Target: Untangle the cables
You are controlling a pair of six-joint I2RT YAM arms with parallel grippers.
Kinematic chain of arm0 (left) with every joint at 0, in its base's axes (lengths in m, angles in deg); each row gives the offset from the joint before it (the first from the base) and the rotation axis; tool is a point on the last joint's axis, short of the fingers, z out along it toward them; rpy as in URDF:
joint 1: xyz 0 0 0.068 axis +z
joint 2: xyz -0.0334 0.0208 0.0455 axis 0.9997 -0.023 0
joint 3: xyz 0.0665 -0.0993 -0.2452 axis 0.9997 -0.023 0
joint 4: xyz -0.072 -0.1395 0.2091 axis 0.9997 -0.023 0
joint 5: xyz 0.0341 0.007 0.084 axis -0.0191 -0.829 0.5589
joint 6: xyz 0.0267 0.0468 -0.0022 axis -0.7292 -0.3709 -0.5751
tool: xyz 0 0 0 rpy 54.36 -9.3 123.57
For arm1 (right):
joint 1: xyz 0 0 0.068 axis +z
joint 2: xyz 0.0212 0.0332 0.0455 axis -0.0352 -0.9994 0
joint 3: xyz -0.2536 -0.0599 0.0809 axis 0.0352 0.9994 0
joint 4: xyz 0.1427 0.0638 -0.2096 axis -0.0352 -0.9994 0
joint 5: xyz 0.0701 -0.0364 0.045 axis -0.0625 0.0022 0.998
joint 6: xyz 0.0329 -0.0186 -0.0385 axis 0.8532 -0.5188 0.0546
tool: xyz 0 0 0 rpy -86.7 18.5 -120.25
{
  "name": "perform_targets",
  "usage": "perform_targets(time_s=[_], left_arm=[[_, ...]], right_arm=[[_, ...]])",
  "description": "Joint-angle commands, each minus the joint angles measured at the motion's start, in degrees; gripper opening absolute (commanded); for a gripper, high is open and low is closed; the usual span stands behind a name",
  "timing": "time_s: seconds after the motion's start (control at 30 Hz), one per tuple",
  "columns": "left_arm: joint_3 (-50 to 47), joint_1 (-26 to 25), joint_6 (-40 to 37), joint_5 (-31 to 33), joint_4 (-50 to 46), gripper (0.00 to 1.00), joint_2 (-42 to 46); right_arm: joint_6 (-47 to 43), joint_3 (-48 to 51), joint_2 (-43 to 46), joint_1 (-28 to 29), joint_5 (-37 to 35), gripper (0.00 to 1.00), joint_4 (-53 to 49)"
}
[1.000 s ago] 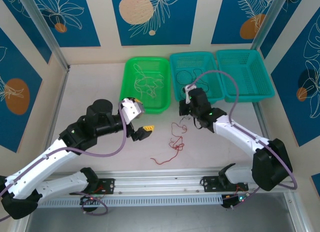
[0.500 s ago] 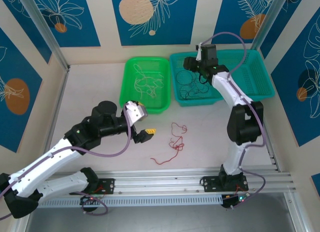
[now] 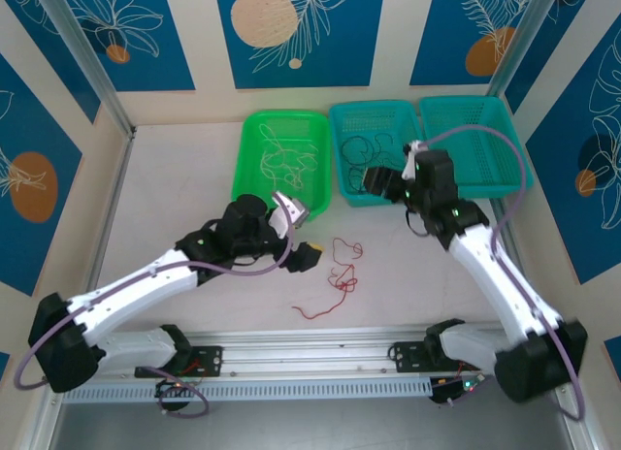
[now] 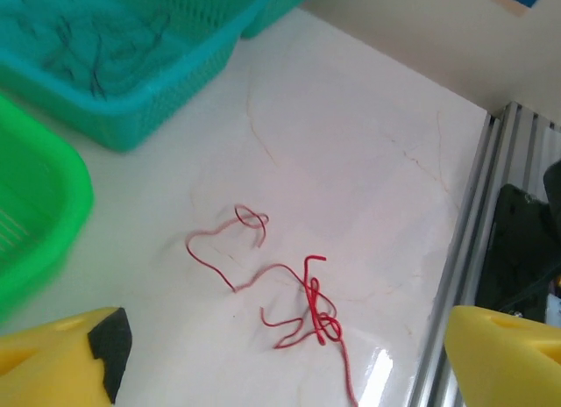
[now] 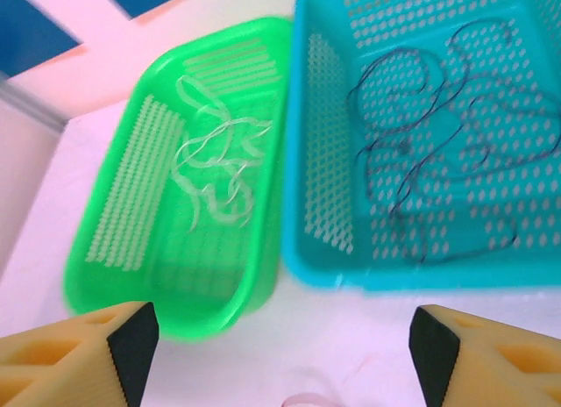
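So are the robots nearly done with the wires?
Partly. The white cables lie in the green basket and the black cables in the teal basket. Nothing is in hand: the left gripper and right gripper are both open. Left to do: the red cables, knotted on the table.

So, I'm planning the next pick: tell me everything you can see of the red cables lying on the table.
The red cables are hair-thin, flexible wires. They lie loose and flat on the pale table, short of the teal basket: a curled loop at one end, a small tangled knot in the middle, a tail trailing toward the near rail. Only the table touches them.
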State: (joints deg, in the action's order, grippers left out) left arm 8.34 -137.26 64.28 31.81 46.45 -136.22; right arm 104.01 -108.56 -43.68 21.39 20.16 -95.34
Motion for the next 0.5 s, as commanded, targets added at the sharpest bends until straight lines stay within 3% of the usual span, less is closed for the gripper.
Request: perform_targets(time_s=[0.0, 0.13, 0.37, 0.47], left_arm=[[-3.4, -0.8, 14.5, 0.2, 10.5, 0.82, -3.4], [-4.2, -1.2, 21.2, 4.4, 11.1, 0.77, -9.3], [-0.6, -1.3, 25.8, 6.9, 12.4, 0.7, -20.6], [1.0, -1.7, 28.6, 7.6, 15.2, 0.7, -26.0]], right_arm=[[9.0, 8.6, 2.7, 4.4, -0.6, 0.76, -5.6], [16.8, 15.1, 2.1, 12.3, 2.4, 0.75, -6.6], [25.1, 19.0, -8.2, 21.8, 3.0, 0.76, -0.8], [25.5, 18.5, -11.1, 23.6, 0.6, 0.5, -0.9]])
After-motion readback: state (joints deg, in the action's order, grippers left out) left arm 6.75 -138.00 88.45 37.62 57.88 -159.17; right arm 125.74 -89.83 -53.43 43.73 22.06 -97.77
